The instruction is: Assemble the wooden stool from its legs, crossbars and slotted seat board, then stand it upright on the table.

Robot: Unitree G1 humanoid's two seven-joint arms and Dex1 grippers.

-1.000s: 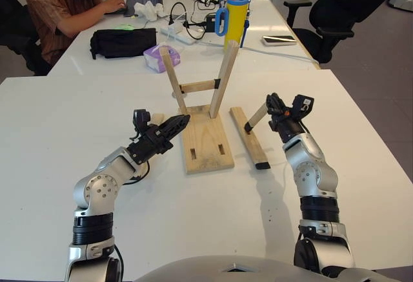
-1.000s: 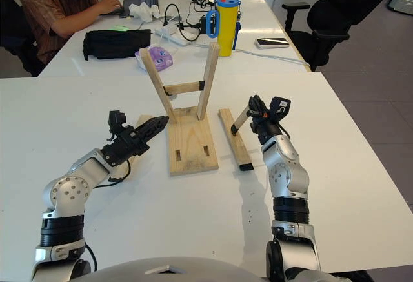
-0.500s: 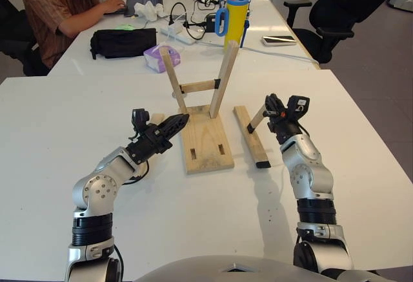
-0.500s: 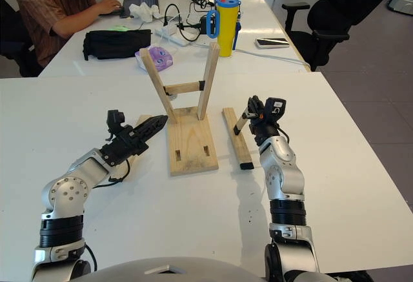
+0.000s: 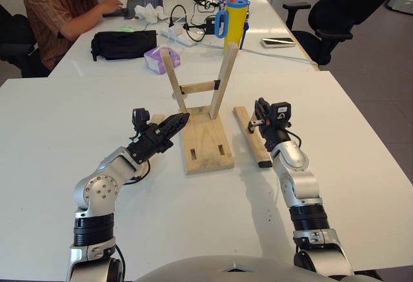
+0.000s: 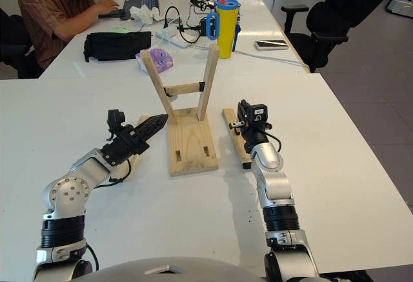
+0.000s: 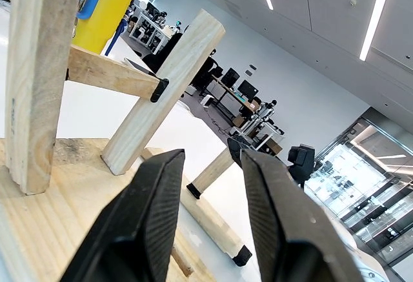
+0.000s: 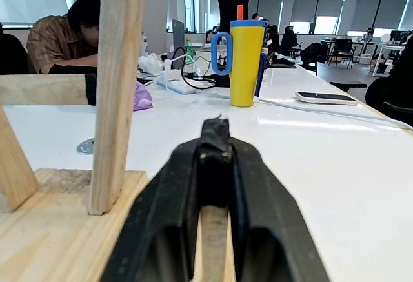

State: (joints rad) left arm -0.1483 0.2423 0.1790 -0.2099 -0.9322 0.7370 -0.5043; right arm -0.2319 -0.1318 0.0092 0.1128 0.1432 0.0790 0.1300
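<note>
The slotted seat board [image 5: 206, 141] lies flat mid-table. Two legs [image 5: 224, 79] joined by a crossbar [image 5: 197, 88] stand slanted in its far end. A loose leg [image 5: 252, 137] lies just right of the board. My right gripper [image 5: 259, 115] hovers over that leg's far end, shut on a short black-tipped wooden bar [image 8: 215, 166] that points down to the leg. My left gripper [image 5: 182, 120] is at the board's left edge near the standing left leg. It is open, and nothing sits between its fingers [image 7: 155, 217].
On the far table stand a yellow tumbler [image 5: 235, 19], a purple tissue box [image 5: 157, 58], a black pouch [image 5: 122, 42], a phone [image 5: 279, 40] and cables. A person works there at the back left. The near table has free room on both sides of the board.
My right gripper has swung left and slightly down with the short bar, from right of the loose leg to above its far end. The left arm stayed put.
</note>
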